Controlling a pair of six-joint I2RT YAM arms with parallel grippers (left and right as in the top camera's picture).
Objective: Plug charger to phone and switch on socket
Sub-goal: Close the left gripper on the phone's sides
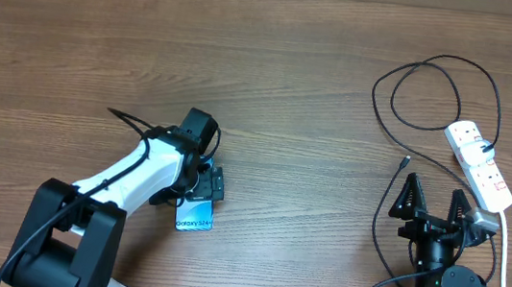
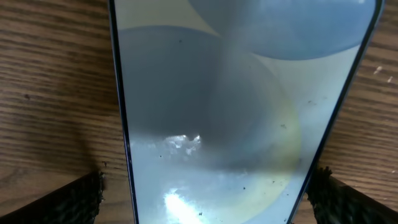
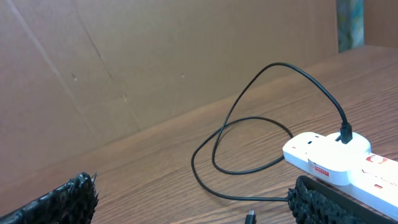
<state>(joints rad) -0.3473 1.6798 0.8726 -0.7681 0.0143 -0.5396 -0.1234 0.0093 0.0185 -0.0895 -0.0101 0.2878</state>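
Observation:
The phone (image 1: 195, 218) lies flat on the wooden table with its light screen up; "Galaxy S24" is printed near its close end. My left gripper (image 1: 197, 183) hangs right over it, open. In the left wrist view the phone (image 2: 236, 118) fills the space between the two black fingers (image 2: 68, 202), which stand on either side of it and apart from its edges. The charger (image 1: 440, 57) loops at the right, its plug in the white socket (image 1: 479, 164), its connector tip (image 1: 404, 163) loose on the table. My right gripper (image 1: 436, 191) is open and empty, just short of the tip (image 3: 250, 216).
The socket's thick white cord (image 1: 504, 273) runs down the right side past the right arm's base. A brown cardboard wall (image 3: 124, 62) stands behind the table. The socket (image 3: 336, 158) lies beside my right finger (image 3: 317, 202).

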